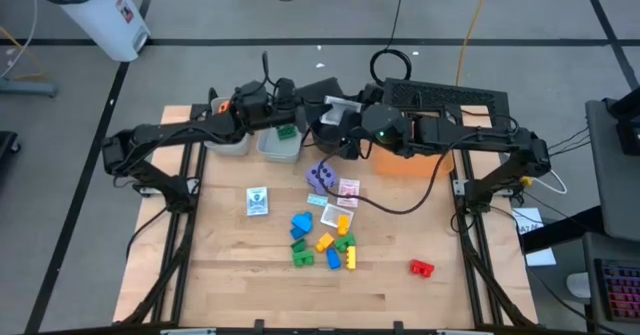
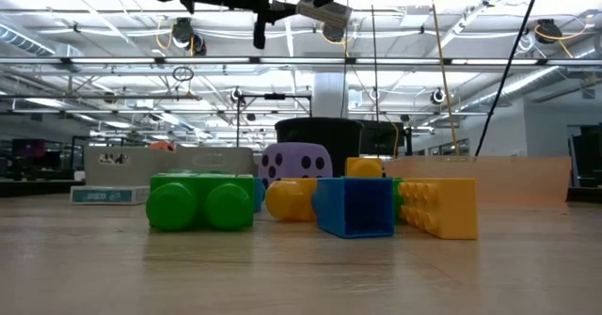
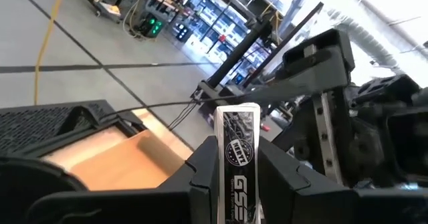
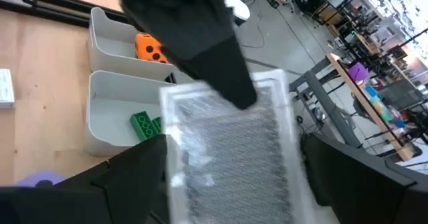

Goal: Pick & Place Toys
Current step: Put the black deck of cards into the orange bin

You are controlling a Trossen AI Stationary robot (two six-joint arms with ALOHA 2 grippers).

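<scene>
My left gripper point(image 3: 237, 184) is shut on a clear-wrapped, white-edged picture card point(image 4: 234, 150), high above the table's far middle point(image 1: 341, 105). My right gripper point(image 4: 234, 184) is open, one finger on each side of the same card. Whether they touch it, I cannot tell. A green block point(image 4: 144, 125) lies in one grey bin point(image 4: 107, 97) and an orange die point(image 4: 150, 48) in the other point(image 4: 110, 27). A purple die point(image 1: 320, 175), cards point(image 1: 257, 201) and several coloured blocks point(image 1: 325, 240) lie on the table. A red block point(image 1: 421, 267) lies apart. My left gripper pinches the card's two flat faces point(image 3: 237, 140) between its two fingers point(image 3: 204, 174), at one end of the card. The fingers come about level from the table's left. The rest of the card sticks out past the fingertips, lifted clear of the table and bins.
A round black pot point(image 2: 318, 136) stands behind the dice, near the bins. An orange-brown box point(image 1: 415, 163) sits under the right arm at the back right. The near half of the wooden table point(image 1: 250, 295) is bare around the block cluster.
</scene>
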